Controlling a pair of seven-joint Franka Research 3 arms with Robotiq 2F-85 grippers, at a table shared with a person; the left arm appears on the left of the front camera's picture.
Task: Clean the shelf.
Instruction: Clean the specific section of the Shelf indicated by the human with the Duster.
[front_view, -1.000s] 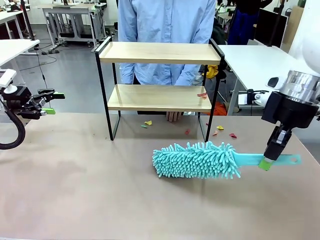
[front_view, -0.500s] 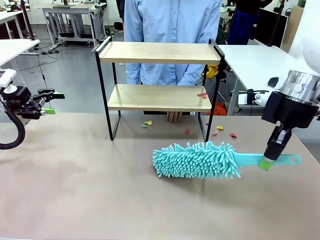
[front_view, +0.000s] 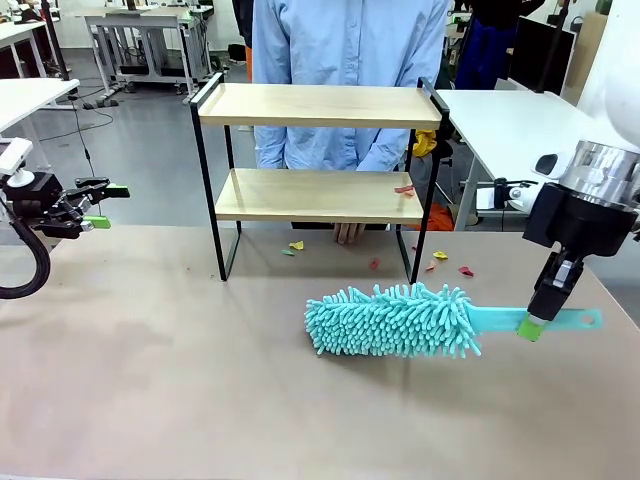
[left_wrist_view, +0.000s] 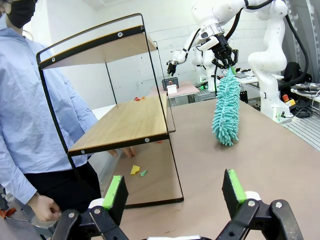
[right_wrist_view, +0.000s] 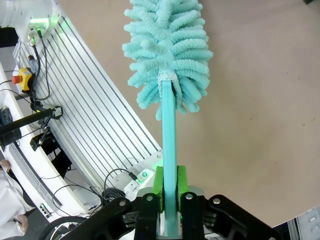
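While the right gripper (front_view: 533, 325) is clamped shut on the flat turquoise plastic handle of the duster (front_view: 390, 320) at the right of the front view, the shaggy chenille head rests on the worktop (front_view: 150, 390). Wiping appears not yet begun.

The left gripper (front_view: 100, 205) hangs at the left edge, jaws wide apart, empty.

The shelf (front_view: 320, 195) stands at upper centre: two pale wooden boards in a thin black metal frame.

The next move probably calls for lifting the head to the lower board, where a red scrap (front_view: 404, 188) lies near its right end.

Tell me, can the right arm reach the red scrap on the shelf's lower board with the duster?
Probably yes. Its jaws are shut on the duster, and the shelf is open at the front; the red scrap lies near the right post, which it must avoid.
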